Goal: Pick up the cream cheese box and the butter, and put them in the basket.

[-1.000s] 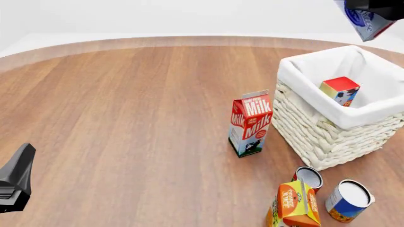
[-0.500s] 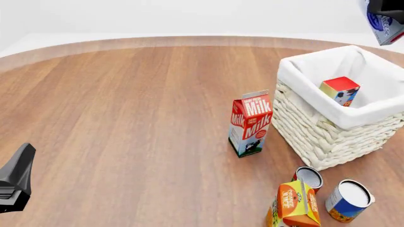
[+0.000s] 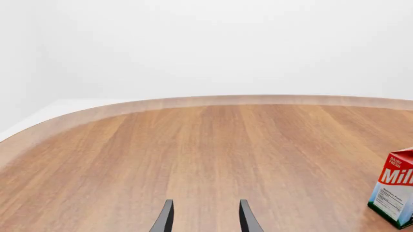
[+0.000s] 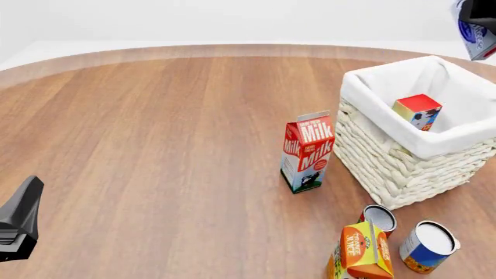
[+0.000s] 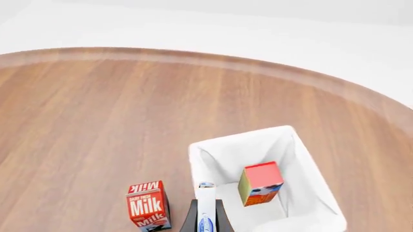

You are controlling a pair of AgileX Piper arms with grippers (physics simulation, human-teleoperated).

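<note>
The cream cheese box (image 4: 478, 36), white with a blue oval mark, hangs high at the front view's top right edge, beyond the basket's far side. My right gripper (image 5: 206, 218) is shut on it; the right wrist view shows the box (image 5: 206, 205) edge-on between the fingers, over the basket's rim (image 5: 197, 159). The butter (image 4: 417, 111) leans tilted inside the cream-white wicker basket (image 4: 387, 163), also seen as a red-topped box (image 5: 259, 183). My left gripper (image 3: 205, 220) is open over bare wood at the near left (image 4: 23, 215), holding nothing.
A red-and-white milk carton (image 4: 308, 152) stands just left of the basket. At the near right stand an orange juice carton (image 4: 360, 253) and two cans (image 4: 378, 220) (image 4: 428, 247). The round wooden table's far edge curves behind.
My right gripper has carried the cream cheese box to the right, partly out of the front view's top right corner. The left arm and everything on the table stayed still.
</note>
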